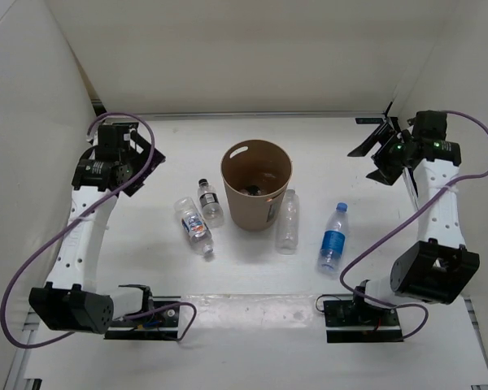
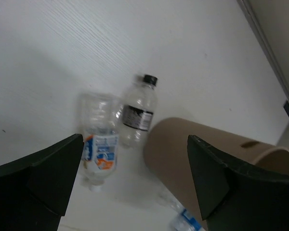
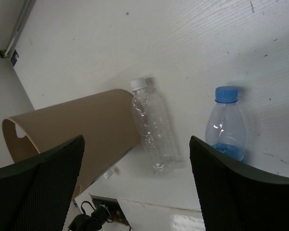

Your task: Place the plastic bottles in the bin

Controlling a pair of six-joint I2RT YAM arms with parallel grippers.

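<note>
Bin (image 1: 252,213): shown upright at the middle of the white surface (image 1: 146,260), with its oval handle cutout at the rim toward 11 o'clock.
Black-capped bottle (image 1: 211,203): seen lying at 9 o'clock of the bin, close to its wall, cap pointed to 12 o'clock.
White-labelled bottle (image 1: 194,226): seen lying at 8 o'clock of the bin, just beside the black-capped bottle and farther out.
Plain bottle (image 1: 287,221): laid along the bin's wall at 4 o'clock, cap to 12 o'clock. Whether the 2 touch cannot be told.
Blue-capped bottle (image 1: 333,238): seen lying at 4 o'clock of the bin, beyond the plain bottle and apart from it.
Left gripper (image 2: 135,144): held above the surface at 9 o'clock of the bin, fingers spread wide, nothing held.
Right gripper (image 3: 137,139): held above the surface at 3 o'clock of the bin, fingers spread wide, nothing held.
Count: all 4 bottles are pictured on the surface outside the bin.
</note>
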